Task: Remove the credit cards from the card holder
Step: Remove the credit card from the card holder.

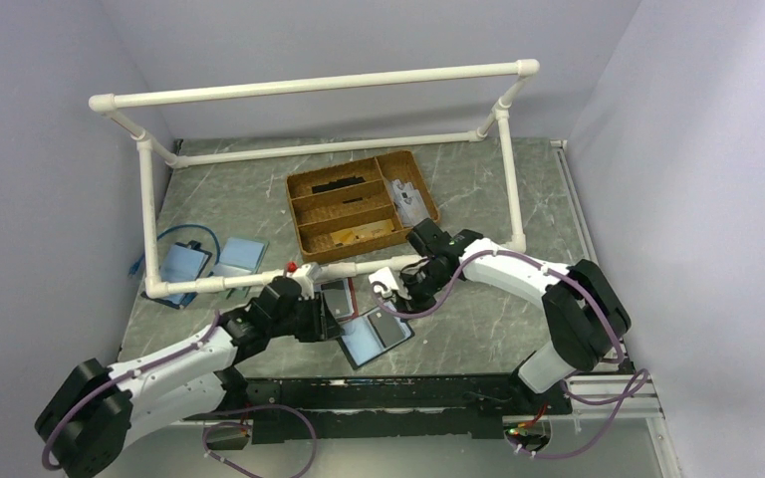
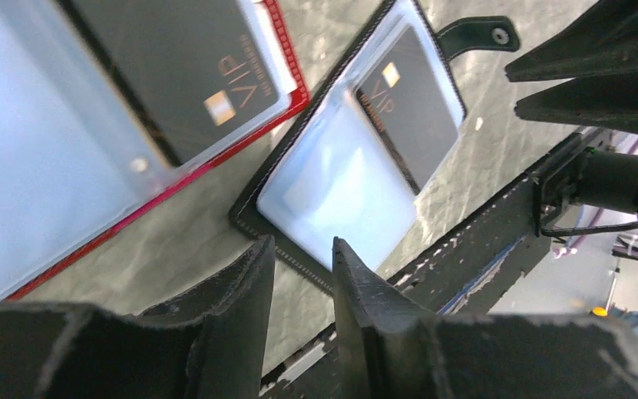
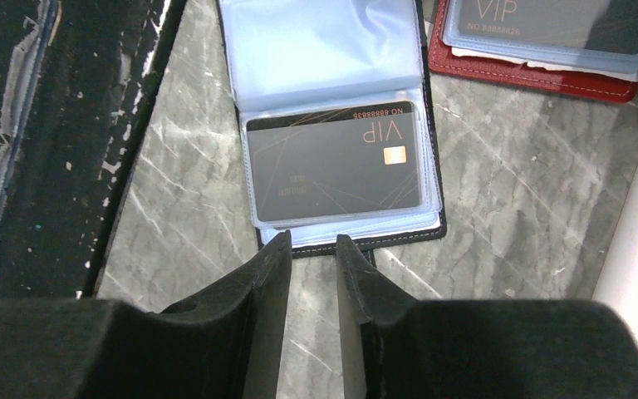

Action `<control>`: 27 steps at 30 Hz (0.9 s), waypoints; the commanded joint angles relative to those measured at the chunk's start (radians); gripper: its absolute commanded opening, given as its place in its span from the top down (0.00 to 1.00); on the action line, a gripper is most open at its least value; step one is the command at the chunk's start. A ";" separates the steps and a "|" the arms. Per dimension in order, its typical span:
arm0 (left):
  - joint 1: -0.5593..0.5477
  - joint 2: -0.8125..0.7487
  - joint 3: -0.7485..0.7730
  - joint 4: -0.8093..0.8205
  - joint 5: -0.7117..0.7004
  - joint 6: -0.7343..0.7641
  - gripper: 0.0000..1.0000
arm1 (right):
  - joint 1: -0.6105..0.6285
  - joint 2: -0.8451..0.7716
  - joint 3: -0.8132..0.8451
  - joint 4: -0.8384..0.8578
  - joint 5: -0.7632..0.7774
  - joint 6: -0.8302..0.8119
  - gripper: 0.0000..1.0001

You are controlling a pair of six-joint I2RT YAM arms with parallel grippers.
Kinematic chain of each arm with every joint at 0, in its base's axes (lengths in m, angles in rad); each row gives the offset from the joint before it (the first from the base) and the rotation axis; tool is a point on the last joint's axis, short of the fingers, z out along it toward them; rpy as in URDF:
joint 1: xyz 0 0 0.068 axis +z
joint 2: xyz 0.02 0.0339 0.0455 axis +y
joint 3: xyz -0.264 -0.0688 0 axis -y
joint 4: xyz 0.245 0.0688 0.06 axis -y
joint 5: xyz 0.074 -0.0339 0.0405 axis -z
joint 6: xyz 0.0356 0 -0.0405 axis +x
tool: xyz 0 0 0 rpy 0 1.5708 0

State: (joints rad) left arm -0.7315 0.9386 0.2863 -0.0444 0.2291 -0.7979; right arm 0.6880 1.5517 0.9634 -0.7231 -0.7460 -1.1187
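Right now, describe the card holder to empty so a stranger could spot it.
Find the white pipe frame; in front of its near bar lie two open wallets. The card holder is the one nearer the arms' bases, edged black, unlike its red-edged neighbour.

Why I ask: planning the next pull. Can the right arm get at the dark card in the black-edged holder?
Probably yes: the right end effector hovers at the card holder's edge, nothing between it and the dark card, which sits in a clear sleeve.

Fixed view high, looking down, wrist views close on card holder (image 2: 326, 184) (both share it)
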 commanded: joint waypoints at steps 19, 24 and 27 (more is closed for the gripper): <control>0.002 0.000 -0.106 0.538 0.082 -0.303 0.45 | 0.099 0.068 -0.030 0.097 0.159 -0.028 0.77; -0.002 0.127 -0.087 0.623 0.099 -0.339 0.51 | 0.111 0.081 -0.034 0.103 0.180 -0.030 0.78; -0.013 0.179 -0.070 0.624 0.094 -0.357 0.53 | 0.115 0.086 -0.034 0.103 0.184 -0.031 0.79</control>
State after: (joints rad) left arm -0.7326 1.0657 0.1741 0.4725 0.2993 -1.1084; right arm 0.7956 1.6337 0.9348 -0.6415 -0.5720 -1.1263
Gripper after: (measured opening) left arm 0.486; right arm 0.213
